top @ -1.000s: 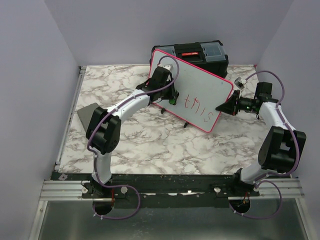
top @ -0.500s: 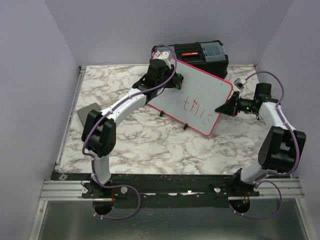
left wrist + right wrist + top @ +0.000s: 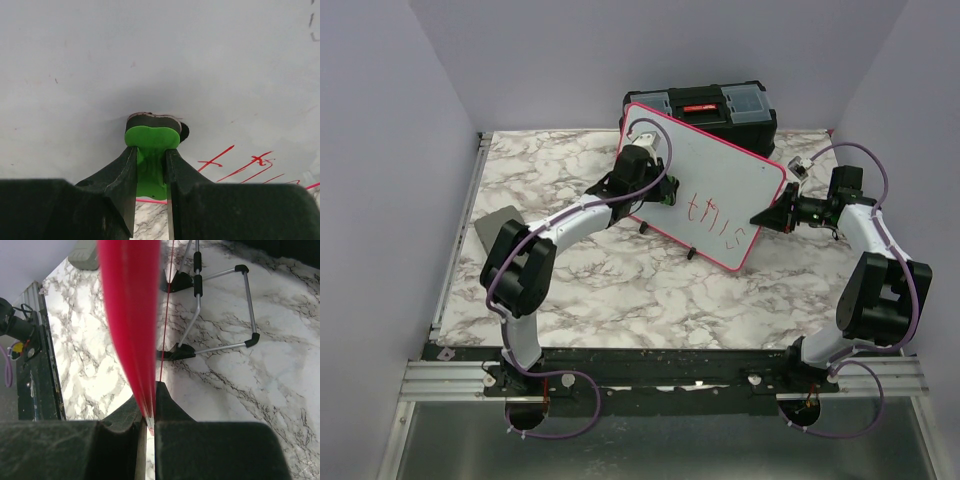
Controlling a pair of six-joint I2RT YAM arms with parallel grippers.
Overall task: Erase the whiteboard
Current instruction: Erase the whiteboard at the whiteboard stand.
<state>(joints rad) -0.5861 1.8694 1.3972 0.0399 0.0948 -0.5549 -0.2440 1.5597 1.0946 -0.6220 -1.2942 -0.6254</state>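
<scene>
Pinching 1 green eraser (image 3: 151,137) against 1 whiteboard (image 3: 720,175), the left gripper (image 3: 151,157) is clamped; the right gripper (image 3: 149,410) grips its right rim.

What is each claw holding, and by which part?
The left claw pinches a green eraser by its handle; the right claw clamps the whiteboard by its red rim, right edge.

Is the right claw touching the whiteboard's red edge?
Touching. In the right wrist view, the right gripper pinches the whiteboard by its red rim.

White-black arms (image 3: 575,215), lilac cables (image 3: 850,144), black left hand (image 3: 151,155).
</scene>
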